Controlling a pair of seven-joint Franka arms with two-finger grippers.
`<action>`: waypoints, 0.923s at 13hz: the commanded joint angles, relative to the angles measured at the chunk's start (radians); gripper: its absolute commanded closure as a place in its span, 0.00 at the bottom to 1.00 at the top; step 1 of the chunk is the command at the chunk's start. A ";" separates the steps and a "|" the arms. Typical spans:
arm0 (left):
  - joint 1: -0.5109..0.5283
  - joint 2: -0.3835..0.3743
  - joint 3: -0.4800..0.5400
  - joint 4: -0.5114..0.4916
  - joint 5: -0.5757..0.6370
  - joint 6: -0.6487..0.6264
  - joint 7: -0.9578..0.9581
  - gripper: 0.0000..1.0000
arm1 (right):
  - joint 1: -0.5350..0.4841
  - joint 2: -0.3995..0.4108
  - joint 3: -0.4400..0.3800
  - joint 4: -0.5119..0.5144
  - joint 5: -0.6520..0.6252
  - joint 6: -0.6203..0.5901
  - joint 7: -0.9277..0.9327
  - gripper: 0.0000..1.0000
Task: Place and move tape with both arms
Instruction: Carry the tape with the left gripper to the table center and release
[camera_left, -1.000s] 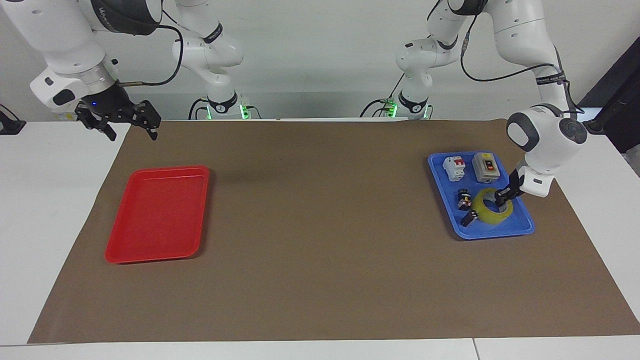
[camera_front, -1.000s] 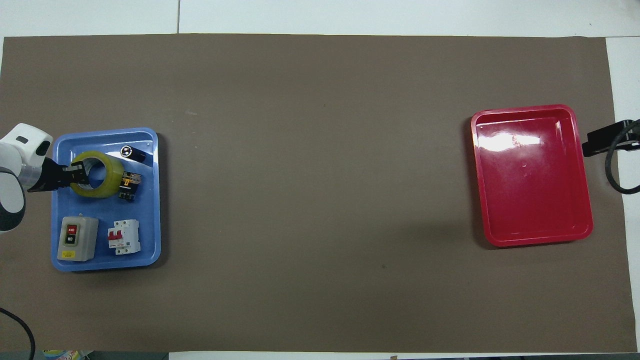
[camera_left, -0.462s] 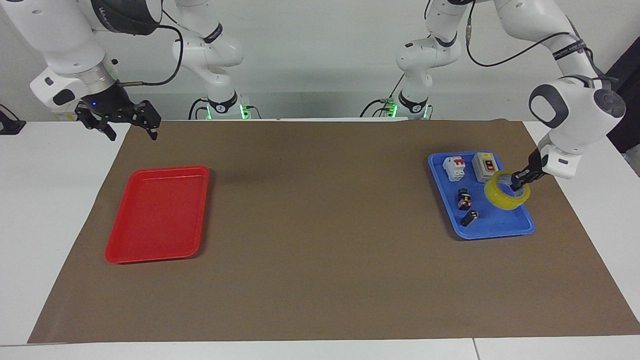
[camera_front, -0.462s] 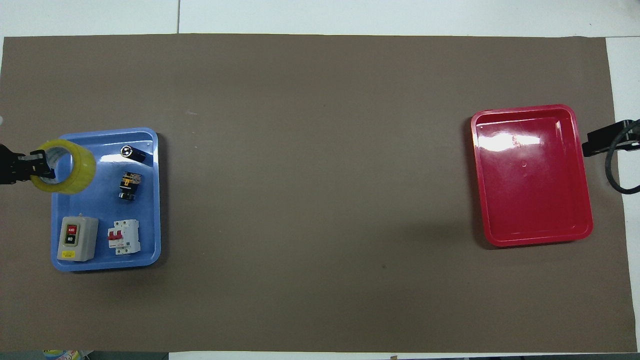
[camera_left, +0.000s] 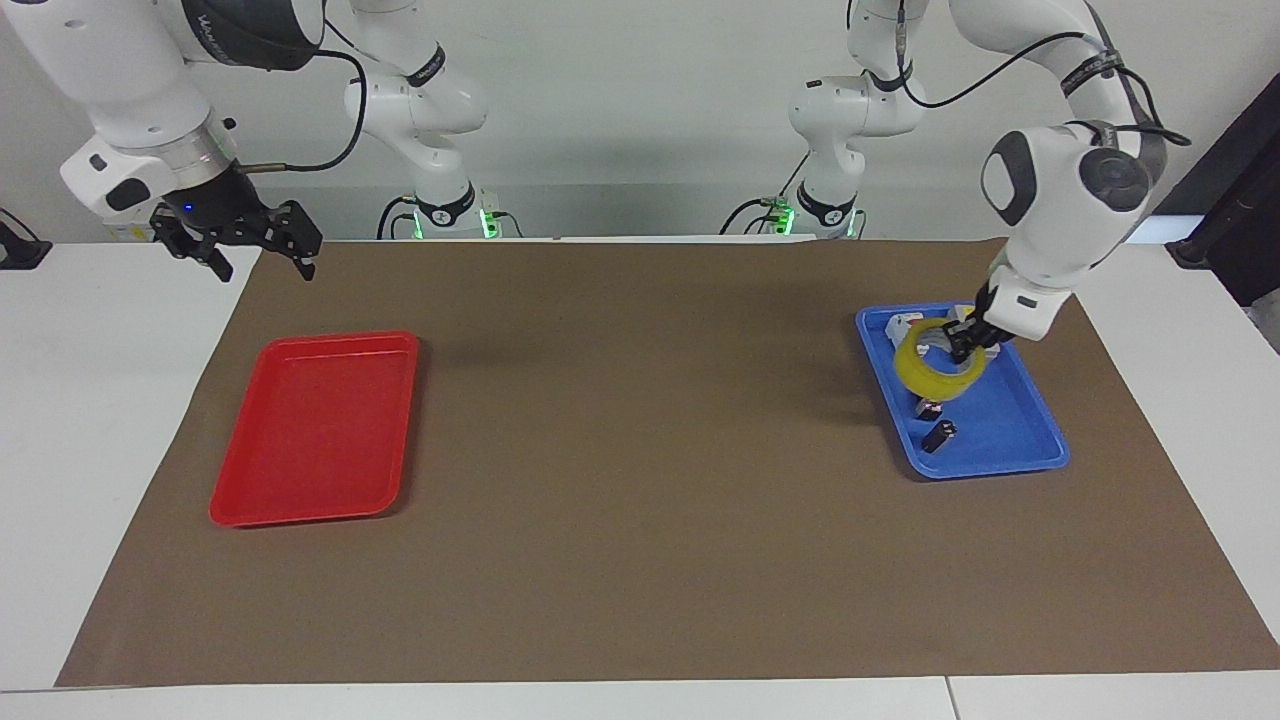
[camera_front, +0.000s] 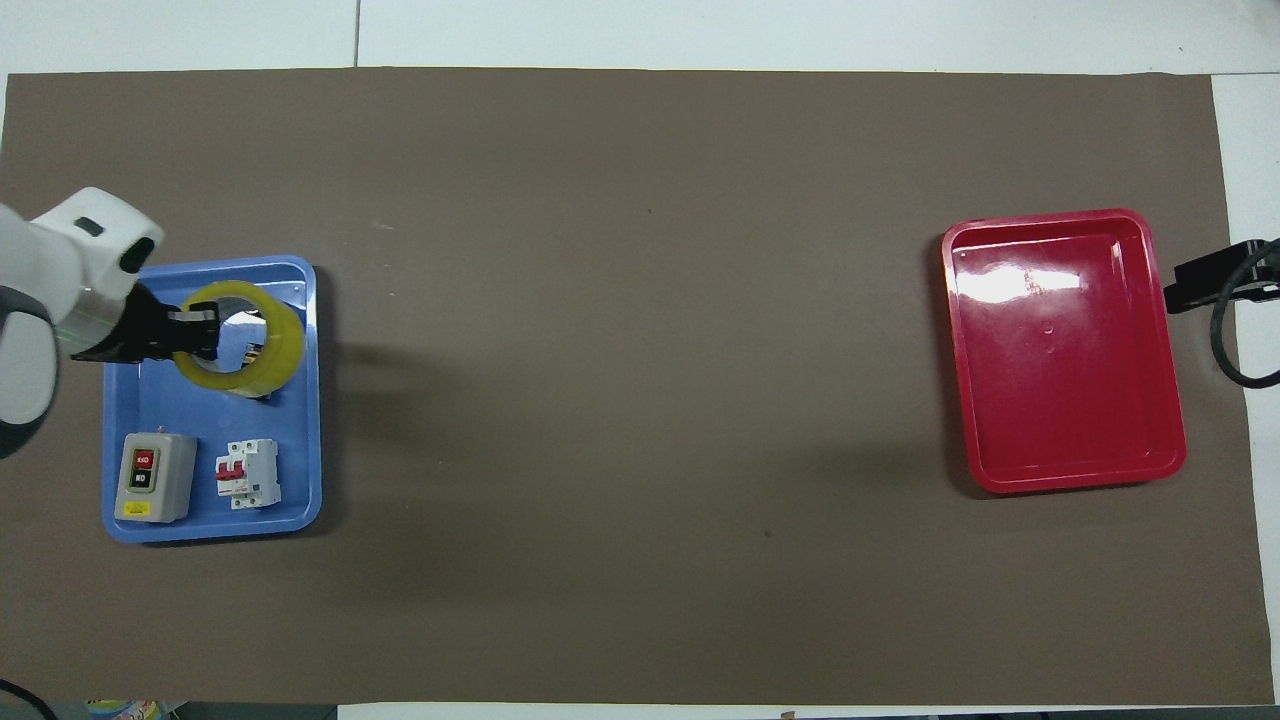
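Tape (camera_left: 936, 366) up in the air over the blue tray (camera_left: 1010, 440), pinched at its rim by the left claw (camera_left: 964, 344).
It hides most of the small black parts; right claw (camera_left: 262, 252) waits spread open over the counter's edge, mostly cut off overhead.

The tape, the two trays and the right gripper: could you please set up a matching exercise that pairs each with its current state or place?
Things:
1. tape
2. red tray
3. blue tray
4. right gripper

States:
A. holds a grey switch box and a white circuit breaker
B. waits over the brown mat's corner, fingers apart
C. held in the left gripper, up over the blue tray
D. lies bare at the right arm's end

Pairs: 1-C, 2-D, 3-A, 4-B
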 joint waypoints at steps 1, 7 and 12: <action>-0.169 0.020 0.011 -0.027 0.034 0.047 -0.228 1.00 | -0.011 -0.008 0.006 -0.012 0.011 -0.002 -0.021 0.00; -0.470 0.138 0.010 -0.041 0.037 0.269 -0.479 1.00 | -0.011 -0.008 0.004 -0.012 0.011 -0.002 -0.021 0.00; -0.645 0.316 0.011 0.121 0.037 0.254 -0.687 1.00 | -0.011 -0.008 0.004 -0.012 0.011 -0.002 -0.021 0.00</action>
